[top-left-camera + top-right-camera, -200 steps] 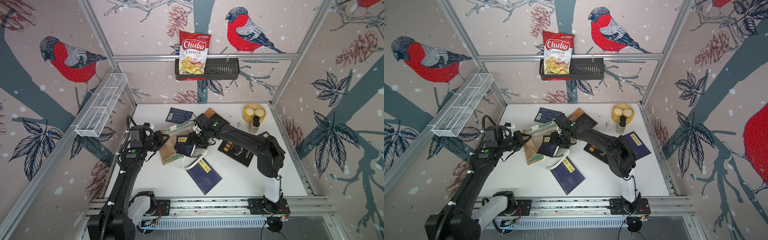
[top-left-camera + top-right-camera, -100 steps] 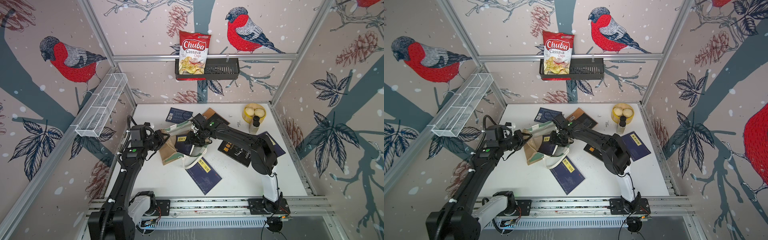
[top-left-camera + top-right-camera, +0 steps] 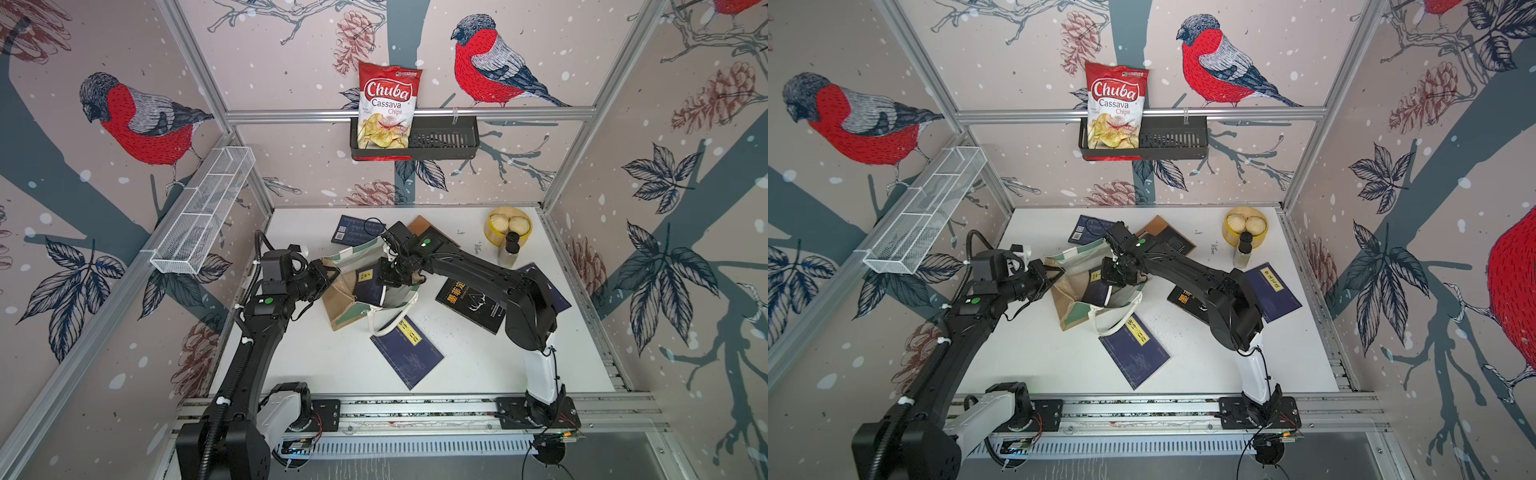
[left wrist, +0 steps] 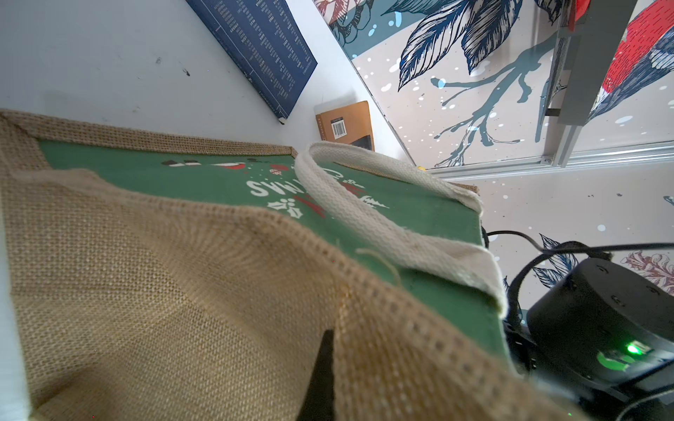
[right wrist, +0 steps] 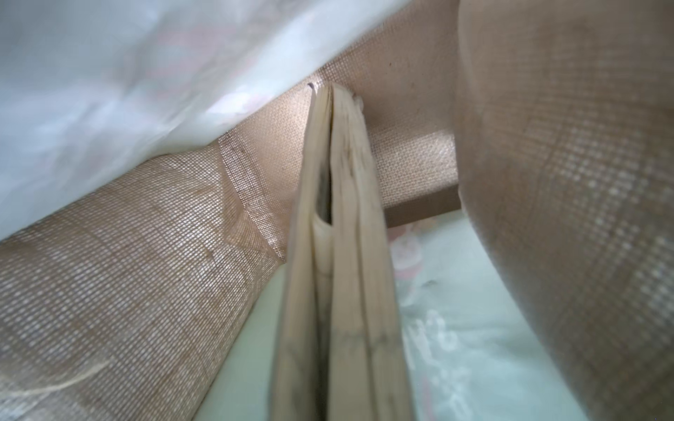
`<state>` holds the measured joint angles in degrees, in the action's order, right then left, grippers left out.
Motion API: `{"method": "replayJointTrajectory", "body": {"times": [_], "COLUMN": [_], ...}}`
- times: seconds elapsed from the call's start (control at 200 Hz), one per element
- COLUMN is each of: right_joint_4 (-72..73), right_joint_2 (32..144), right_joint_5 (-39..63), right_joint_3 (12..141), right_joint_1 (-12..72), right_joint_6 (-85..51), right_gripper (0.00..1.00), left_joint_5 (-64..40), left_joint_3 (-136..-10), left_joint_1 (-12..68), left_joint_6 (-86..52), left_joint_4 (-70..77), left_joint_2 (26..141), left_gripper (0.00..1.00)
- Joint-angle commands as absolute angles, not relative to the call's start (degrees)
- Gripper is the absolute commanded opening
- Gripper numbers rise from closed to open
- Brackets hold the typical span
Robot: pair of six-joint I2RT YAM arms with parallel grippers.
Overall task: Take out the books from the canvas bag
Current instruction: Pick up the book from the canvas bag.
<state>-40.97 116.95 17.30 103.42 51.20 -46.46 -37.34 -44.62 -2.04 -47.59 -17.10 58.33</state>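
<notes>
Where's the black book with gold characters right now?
In both top views the black book lies flat on the table, right of the canvas bag, partly under the right arm.

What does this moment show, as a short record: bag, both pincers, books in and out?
canvas bag: upright on the table, mouth open
book inside: navy, yellow label, partly showing
left pincer: shut on the bag's jute edge
right pincer: at the bag's mouth by the book inside; grip unclear
books out: front navy book, black book, rear navy book, brown book, right navy book
</notes>
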Motion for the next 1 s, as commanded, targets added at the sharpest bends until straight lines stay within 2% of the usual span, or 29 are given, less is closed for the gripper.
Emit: {"method": "replayJointTrajectory", "body": {"times": [0.0, 0.5, 0.795, 0.996], "right_joint_4": [-43.0, -51.4, -55.4, -54.9], "right_joint_2": [115.3, 104.5, 92.5, 86.2], "right_joint_5": [15.8, 16.8, 20.3, 21.6], "right_joint_3": [104.2, 106.6, 106.4, 105.6], "right_joint_1": [51.1, 46.8, 39.9, 35.9], "right_joint_6": [-44.6, -40.0, -40.1, -42.3], "right_gripper": [0.11, 0.08, 0.08, 0.07], "left_joint_5": [-37.3, -36.9, -40.7, -42.9], "left_joint_3": [-45.3, -45.9, -47.5, -52.8], "left_joint_1": [-2.0, -2.0, -1.8, 1.1], "left_joint_6": [-47.1, -44.7, -45.9, -42.4], "left_joint_4": [-15.3, -14.3, -4.3, -5.1], "left_joint_2": [58.4, 59.5, 66.4, 72.2], "left_gripper": [0.0, 0.0, 0.0, 0.0]}}
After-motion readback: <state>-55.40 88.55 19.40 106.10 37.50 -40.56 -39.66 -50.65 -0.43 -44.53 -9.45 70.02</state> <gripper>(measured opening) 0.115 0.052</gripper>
